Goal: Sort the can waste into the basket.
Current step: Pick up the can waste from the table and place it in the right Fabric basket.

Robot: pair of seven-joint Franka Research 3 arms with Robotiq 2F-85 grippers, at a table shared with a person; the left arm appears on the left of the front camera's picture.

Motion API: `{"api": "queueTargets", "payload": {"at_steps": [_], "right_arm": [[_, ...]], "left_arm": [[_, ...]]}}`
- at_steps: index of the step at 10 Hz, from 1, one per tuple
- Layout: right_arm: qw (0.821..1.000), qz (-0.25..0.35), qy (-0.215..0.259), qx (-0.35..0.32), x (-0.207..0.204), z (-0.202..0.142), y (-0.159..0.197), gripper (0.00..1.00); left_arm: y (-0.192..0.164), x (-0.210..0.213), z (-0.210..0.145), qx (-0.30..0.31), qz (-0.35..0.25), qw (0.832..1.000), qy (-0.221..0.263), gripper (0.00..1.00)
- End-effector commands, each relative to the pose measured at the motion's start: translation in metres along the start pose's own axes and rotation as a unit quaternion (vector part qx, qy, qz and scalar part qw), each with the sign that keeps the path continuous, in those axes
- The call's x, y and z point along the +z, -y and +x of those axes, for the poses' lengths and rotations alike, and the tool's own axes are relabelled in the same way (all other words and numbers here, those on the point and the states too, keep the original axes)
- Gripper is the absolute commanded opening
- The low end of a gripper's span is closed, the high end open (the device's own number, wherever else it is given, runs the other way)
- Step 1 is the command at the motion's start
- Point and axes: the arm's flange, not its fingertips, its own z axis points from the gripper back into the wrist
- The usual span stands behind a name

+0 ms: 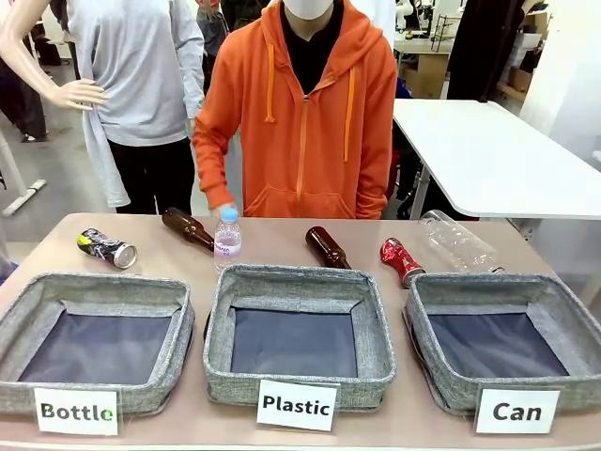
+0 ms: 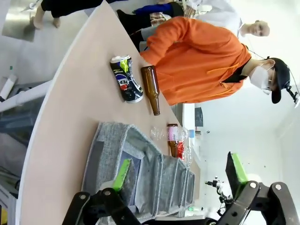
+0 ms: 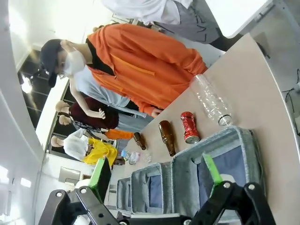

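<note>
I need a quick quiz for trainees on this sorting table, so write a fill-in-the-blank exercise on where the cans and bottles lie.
1. The red can lies just behind the right-hand basket, labelled ____.
2. The dark can lies behind the left-hand basket, labelled ____.
3. The upright plastic bottle has a ____ cap.
4. Between the two cans lie ____ brown glass bottles.

Missing words: Can; Bottle; blue; two.

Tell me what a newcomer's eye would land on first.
Three empty grey baskets line the near edge: the Bottle basket, the Plastic basket and the Can basket. A person in an orange hoodie stands at the far side. Between them, the red can lies behind the Can basket and the dark can far left.
</note>
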Motion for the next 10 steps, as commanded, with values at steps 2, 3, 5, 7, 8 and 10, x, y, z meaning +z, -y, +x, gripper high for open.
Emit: {"api": "queueTargets", "payload": {"at_steps": [2, 3, 5, 7, 8, 10], "right_arm": [[0.996, -0.077, 0.006, 0.037, -0.02, -0.005, -0.016, 1.0], [0.985, -0.149, -0.013, 0.09, -0.046, -0.011, -0.045, 1.0], [0.952, -0.232, -0.063, 0.19, -0.109, -0.015, -0.097, 1.0], [0.908, -0.29, -0.132, 0.272, -0.192, -0.027, -0.13, 1.0], [0.872, -0.325, -0.176, 0.322, -0.244, -0.05, -0.144, 1.0], [0.793, -0.387, -0.226, 0.412, -0.319, -0.109, -0.152, 1.0]], "left_arm": [[0.004, 0.004, 0.0, -0.02, 0.003, 1.0, -0.005, 1.0], [0.004, 0.004, 0.0, -0.02, 0.003, 1.0, -0.005, 1.0], [0.004, 0.004, 0.0, -0.02, 0.003, 1.0, -0.005, 1.0], [0.004, 0.004, 0.0, -0.02, 0.003, 1.0, -0.005, 1.0], [0.004, 0.004, 0.0, -0.02, 0.003, 1.0, -0.005, 1.0], [0.004, 0.004, 0.0, -0.02, 0.003, 1.0, -0.005, 1.0]]}}
